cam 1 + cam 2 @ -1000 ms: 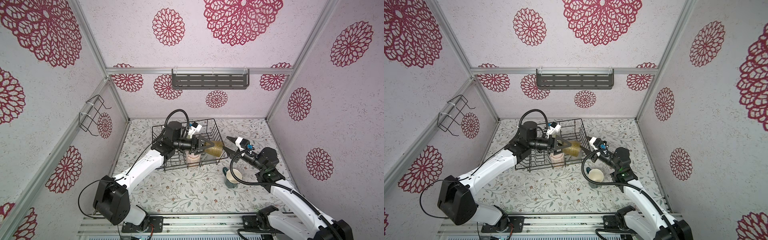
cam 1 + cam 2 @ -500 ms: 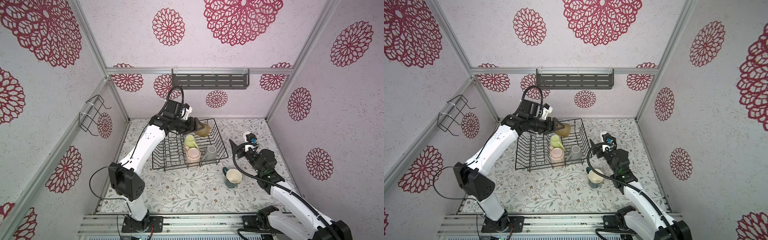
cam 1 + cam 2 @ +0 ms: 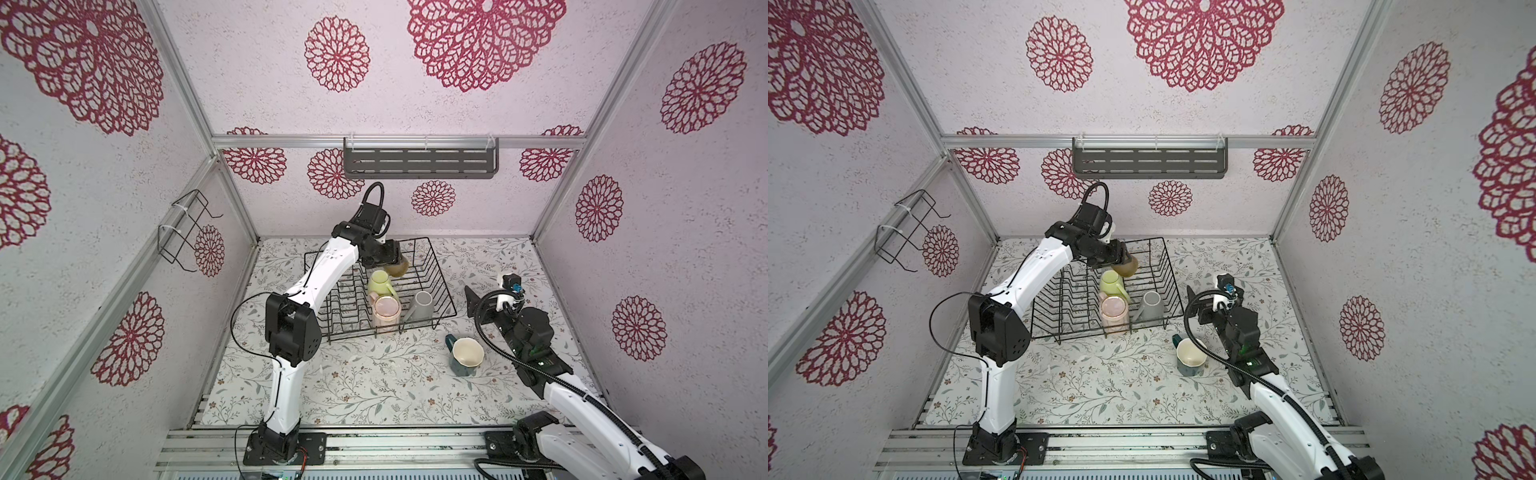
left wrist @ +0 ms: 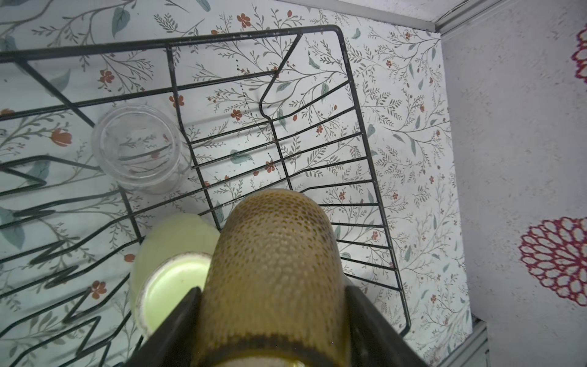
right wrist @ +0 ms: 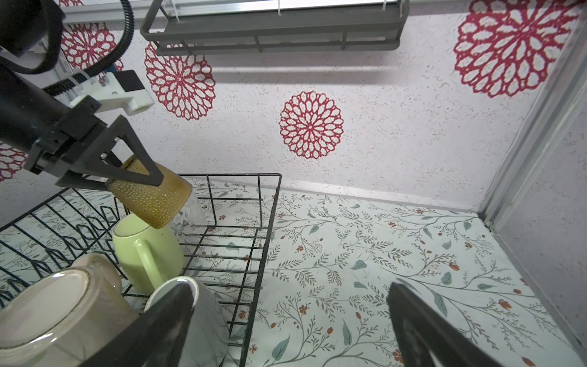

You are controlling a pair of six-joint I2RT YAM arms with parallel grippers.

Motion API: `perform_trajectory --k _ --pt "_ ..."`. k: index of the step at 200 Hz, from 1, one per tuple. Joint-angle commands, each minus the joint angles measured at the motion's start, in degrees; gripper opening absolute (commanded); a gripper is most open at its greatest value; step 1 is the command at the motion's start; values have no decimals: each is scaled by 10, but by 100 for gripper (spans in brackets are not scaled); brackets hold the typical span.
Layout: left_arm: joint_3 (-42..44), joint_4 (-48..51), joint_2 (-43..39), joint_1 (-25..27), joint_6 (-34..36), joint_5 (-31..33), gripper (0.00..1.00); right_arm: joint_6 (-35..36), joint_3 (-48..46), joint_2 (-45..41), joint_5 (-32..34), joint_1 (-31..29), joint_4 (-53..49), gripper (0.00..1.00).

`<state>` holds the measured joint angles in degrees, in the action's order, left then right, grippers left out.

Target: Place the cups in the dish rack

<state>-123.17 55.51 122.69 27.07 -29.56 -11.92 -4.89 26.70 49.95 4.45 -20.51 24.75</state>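
Your rack (image 3: pixel 419 270), a black wire basket with zigzag prongs, holds four cups. The green mug (image 3: pixel 380 282) sits base ring up, with the pink mug (image 3: pixel 386 311) just beside it. The grey mug (image 3: pixel 420 305) leans near the front corner, and the clear glass (image 4: pixel 139 149) stands towards the back.

Your left claw (image 4: pixel 270 295) grips the amber tumbler (image 4: pixel 273 260) around its wall, with the tumbler's base pointing away from the claw. It is translucent and dimpled all over, and it hangs tilted over the rack just above the green mug. You cannot tell whether the two touch.

The teal mug (image 3: pixel 465 357) stands upright on the floral table outside the rack. It is empty, glossy and cream inside, with a wavy rim. Your right claw (image 5: pixel 290 286) is spread wide and holds nothing.
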Motion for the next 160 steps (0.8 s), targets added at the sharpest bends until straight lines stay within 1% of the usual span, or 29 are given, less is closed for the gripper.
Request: perform_trajectory --k 1,6,11,17,24,27,39,55,73,99,132,140,154,160 --pt "-27 -32 9 7 14 30 51 -94 57 28 19 4 -50 99" --pt "-30 -29 12 7 14 31 51 -128 81 46 30 5 -85 99" --pt "-32 -28 12 7 14 32 51 -151 109 65 26 11 -122 99" --pt "-31 -28 12 6 15 33 51 -163 143 94 3 19 -163 99" --pt "-29 -30 8 6 16 37 51 -162 185 134 -49 30 -204 99" --pt "-28 -31 7 6 17 39 51 -160 195 143 -60 32 -211 98" --pt "-27 -32 2 7 18 44 51 -161 237 191 -96 37 -250 90" --pt "-28 -30 -8 6 19 53 51 -157 263 231 -156 39 -256 76" --pt "-25 -24 -21 4 19 75 51 -161 289 274 -196 40 -274 66" --pt "-18 -19 -42 3 22 97 51 -131 325 332 -251 39 -314 49" --pt "-5 -19 -59 0 19 108 51 -107 342 371 -263 36 -331 48" --pt "-4 -18 -61 1 18 108 51 -104 345 376 -255 34 -338 46" --pt "-4 -13 -64 1 17 108 51 -99 348 382 -250 31 -340 45" --pt "-3 -12 -66 1 16 110 51 -94 349 387 -252 30 -340 41"
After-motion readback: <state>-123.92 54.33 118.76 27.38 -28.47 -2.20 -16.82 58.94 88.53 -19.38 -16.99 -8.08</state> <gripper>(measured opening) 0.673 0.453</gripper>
